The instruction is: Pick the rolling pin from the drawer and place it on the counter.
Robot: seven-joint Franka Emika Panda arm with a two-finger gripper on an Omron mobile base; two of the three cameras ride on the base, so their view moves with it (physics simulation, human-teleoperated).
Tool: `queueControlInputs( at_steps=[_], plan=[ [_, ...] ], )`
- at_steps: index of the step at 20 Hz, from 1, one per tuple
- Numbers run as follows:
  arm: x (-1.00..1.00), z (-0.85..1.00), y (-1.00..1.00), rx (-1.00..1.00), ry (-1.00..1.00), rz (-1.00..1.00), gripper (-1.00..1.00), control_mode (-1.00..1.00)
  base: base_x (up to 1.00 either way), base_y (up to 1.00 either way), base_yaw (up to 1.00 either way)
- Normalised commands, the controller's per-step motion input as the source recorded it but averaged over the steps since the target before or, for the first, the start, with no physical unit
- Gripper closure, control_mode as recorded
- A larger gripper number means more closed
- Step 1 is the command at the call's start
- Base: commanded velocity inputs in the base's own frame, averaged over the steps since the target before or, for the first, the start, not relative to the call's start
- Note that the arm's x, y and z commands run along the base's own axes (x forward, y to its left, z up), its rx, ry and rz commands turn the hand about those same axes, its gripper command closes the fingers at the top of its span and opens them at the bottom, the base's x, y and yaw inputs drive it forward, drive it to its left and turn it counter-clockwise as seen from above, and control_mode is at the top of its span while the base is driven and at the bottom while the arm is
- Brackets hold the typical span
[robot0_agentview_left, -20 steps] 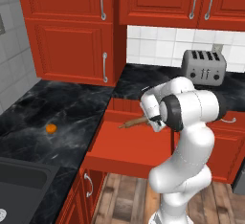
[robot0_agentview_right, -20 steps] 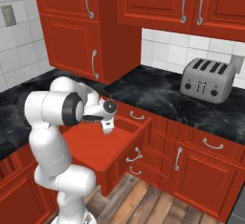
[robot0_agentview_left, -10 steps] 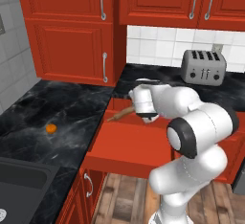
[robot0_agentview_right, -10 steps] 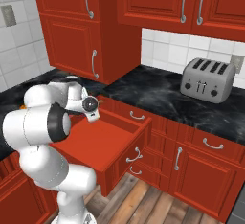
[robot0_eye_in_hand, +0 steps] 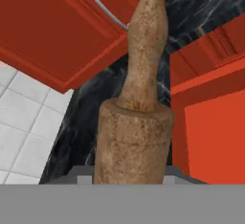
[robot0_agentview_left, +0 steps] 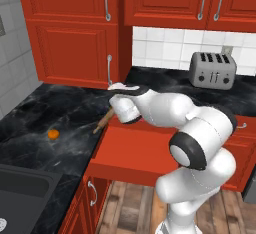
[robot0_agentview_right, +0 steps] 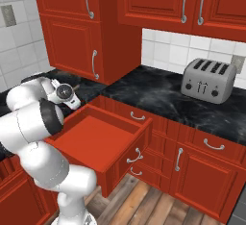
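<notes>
One small orange object [robot0_agentview_left: 53,134] lay on the counter [robot0_agentview_left: 45,113], well left of the gripper [robot0_agentview_left: 119,112]. The gripper pinched the one rolling pin [robot0_agentview_left: 102,122] — its free end slanted down over the counter, just left of the one open drawer [robot0_agentview_left: 145,150]. One toaster [robot0_agentview_left: 212,70] stood far right.

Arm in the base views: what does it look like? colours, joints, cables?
The arm is made of glossy white rounded links with dark grey to black bands at the joints. The wrist carries a round dark disc with a light centre. No loose cables or printed markings are visible. The gripper's fingers are too hidden to describe.
</notes>
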Motion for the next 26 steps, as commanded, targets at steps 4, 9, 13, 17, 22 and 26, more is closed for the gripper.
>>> queueControlInputs(
  at_steps=[4, 9, 13, 17, 22, 26],
  plan=[
    [0.41, 1.0, 1.0, -0.4, 0.13, 0.23, 1.0, -1.0, 0.0, 0.0, 0.0],
    [0.7, 0.55, 1.0, -0.4, 0.23, 0.19, 1.0, -1.0, 0.0, 0.0, 0.0],
    [0.89, 0.02, 1.0, -0.3, 0.19, 0.15, 1.0, -1.0, 0.0, 0.0, 0.0],
    [0.91, -0.2, 1.0, -0.23, 0.06, 0.11, 1.0, -1.0, 0.0, 0.0, 0.0],
    [0.8, -0.47, 0.95, -0.2, 0.09, 0.07, 1.0, -1.0, 0.0, 0.0, 0.0],
    [0.31, -0.55, 0.3, -0.1, 0.14, 0.0, 1.0, -1.0, 0.0, 0.0, 0.0]
  ],
)
